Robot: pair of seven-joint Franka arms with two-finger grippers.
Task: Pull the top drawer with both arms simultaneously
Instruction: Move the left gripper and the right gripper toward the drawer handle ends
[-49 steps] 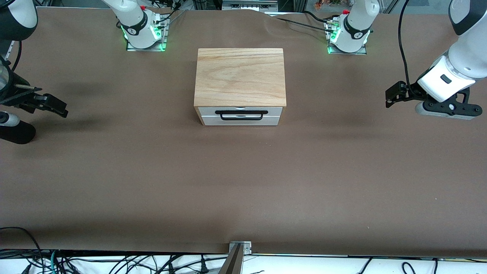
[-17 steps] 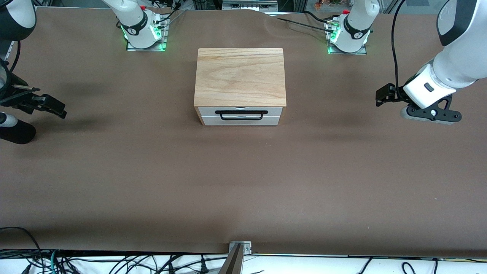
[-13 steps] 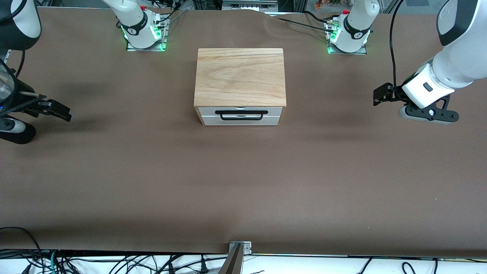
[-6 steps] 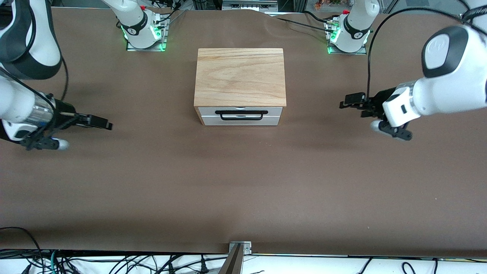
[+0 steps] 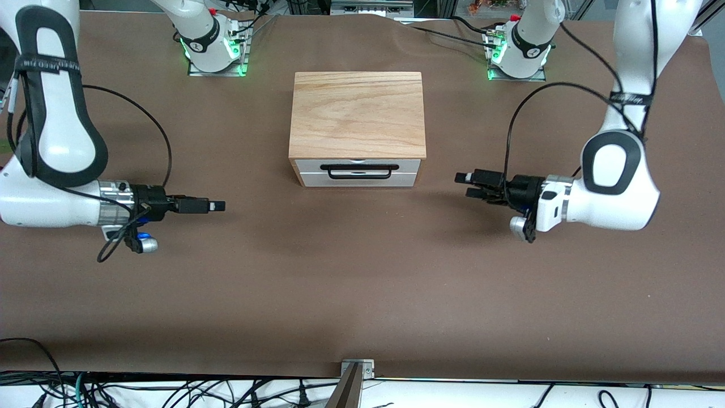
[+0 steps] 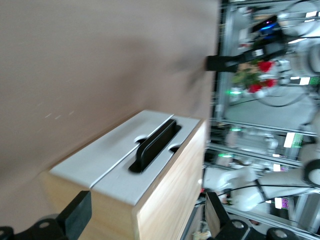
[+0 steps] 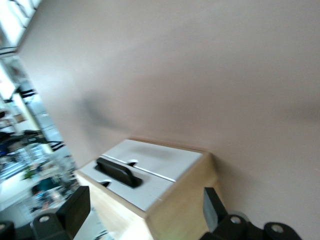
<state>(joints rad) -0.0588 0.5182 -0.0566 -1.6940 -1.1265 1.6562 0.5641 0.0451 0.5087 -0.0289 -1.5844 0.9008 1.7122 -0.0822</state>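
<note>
The top drawer (image 5: 410,165) is shut in the wooden box, its white front and black bar handle (image 5: 359,168) facing the front camera. My left gripper (image 5: 463,185) is high over the table toward the left arm's end, apart from the box and pointing at it. It is open and empty, its fingers (image 6: 80,217) framing the box and the drawer front (image 6: 161,170). My right gripper (image 5: 218,206) is high over the table toward the right arm's end, also pointing at the box. It is open and empty; its wrist view shows the handle (image 7: 117,171).
A second white drawer front (image 5: 359,181) sits below the top one. The box's wood-grain top board (image 5: 357,113) is bare. Both arm bases (image 5: 212,48) stand along the table edge farthest from the front camera. Brown table (image 5: 362,272) lies in front of the drawers.
Both arms have swung in from the table's ends toward the box and come down partway. Each gripper now points at the box from its own end. The drawer has not moved.
</note>
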